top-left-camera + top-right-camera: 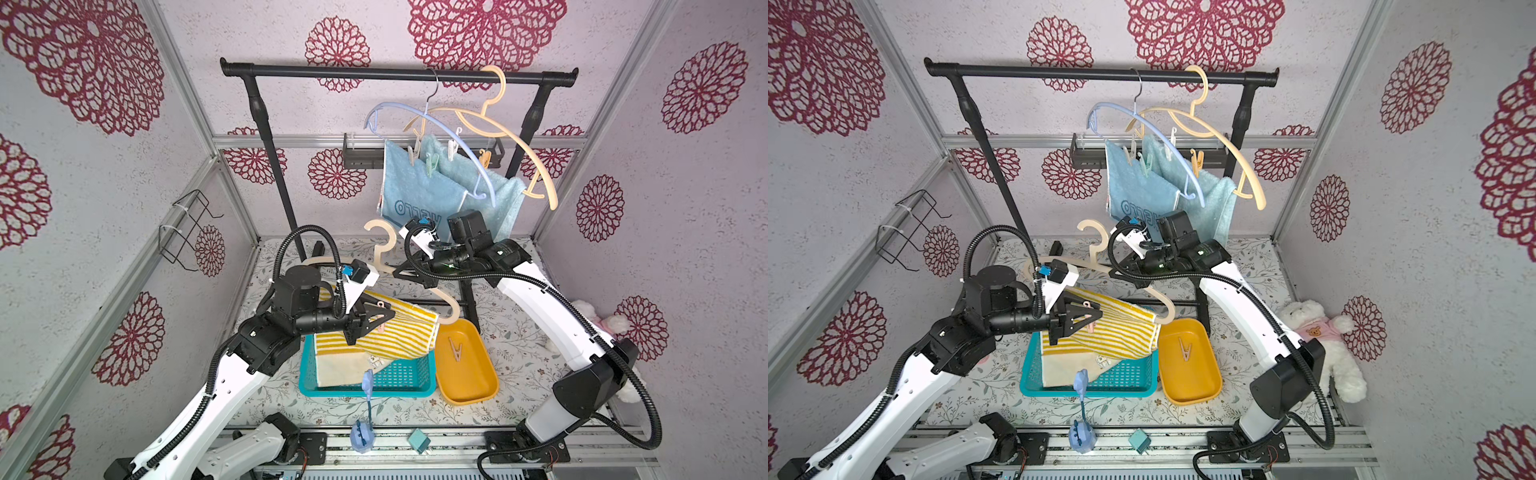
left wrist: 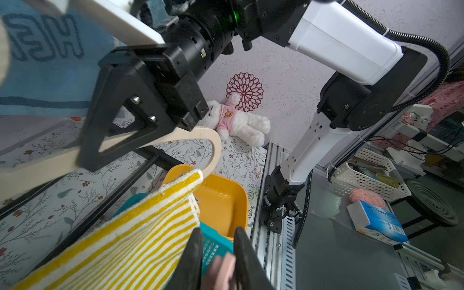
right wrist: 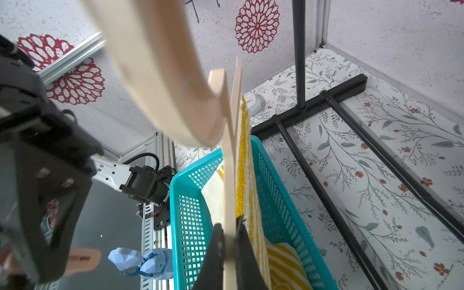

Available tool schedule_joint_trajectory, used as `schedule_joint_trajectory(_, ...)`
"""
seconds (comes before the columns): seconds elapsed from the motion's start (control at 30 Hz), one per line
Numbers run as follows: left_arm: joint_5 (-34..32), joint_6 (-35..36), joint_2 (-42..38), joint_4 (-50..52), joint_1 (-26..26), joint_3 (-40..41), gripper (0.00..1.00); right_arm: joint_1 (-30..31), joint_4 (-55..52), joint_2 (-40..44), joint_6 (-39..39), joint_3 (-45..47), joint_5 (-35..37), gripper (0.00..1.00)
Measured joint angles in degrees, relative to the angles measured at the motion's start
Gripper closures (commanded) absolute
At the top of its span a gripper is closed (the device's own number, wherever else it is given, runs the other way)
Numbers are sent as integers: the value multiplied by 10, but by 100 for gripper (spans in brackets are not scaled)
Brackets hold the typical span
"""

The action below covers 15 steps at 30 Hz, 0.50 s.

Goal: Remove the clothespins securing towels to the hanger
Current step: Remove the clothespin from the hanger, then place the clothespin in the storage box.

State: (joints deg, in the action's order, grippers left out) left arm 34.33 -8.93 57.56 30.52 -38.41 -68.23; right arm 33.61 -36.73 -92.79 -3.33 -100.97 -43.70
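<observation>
A cream hanger (image 1: pixel 444 300) hangs in mid-air over the teal basket (image 1: pixel 409 376), and my right gripper (image 1: pixel 395 272) (image 3: pixel 229 223) is shut on its bar. The yellow-and-white striped towel (image 1: pixel 395 338) (image 2: pixel 125 238) hangs from it into the basket. My left gripper (image 1: pixel 388 314) (image 2: pixel 218 233) is shut on a pink clothespin (image 2: pixel 223 268) by the towel's edge; whether it still bites the cloth is hidden. On the rack, beige (image 1: pixel 413 153), mint green (image 1: pixel 432 160), white (image 1: pixel 451 147) and orange (image 1: pixel 484 157) clothespins pin the HELLO towel (image 1: pixel 415 191) and the plain blue towel (image 1: pixel 503 199).
A yellow tray (image 1: pixel 478 395) right of the basket holds one clothespin (image 1: pixel 456 349). The black rack rail (image 1: pixel 395 75) carries a blue hanger (image 1: pixel 457 137) and another cream hanger (image 1: pixel 519 141). A plush bear (image 1: pixel 1320 332) lies at the right wall. A blue toy (image 1: pixel 363 432) sits at the front edge.
</observation>
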Motion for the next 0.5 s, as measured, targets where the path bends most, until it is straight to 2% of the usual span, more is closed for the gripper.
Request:
schedule_joint_trajectory(0.2, -100, -49, 41, -50, -126, 23, 100, 0, 37, 3, 26, 13, 4, 100)
schedule_joint_trajectory(0.33, -179, -91, 99, -104, -205, 46, 100, 0, 58, 5, 44, 22, 5, 100)
schedule_joint_trajectory(0.5, -259, -127, 169, -147, -265, 50, 100, 0, 78, 11, 60, 28, 4, 100)
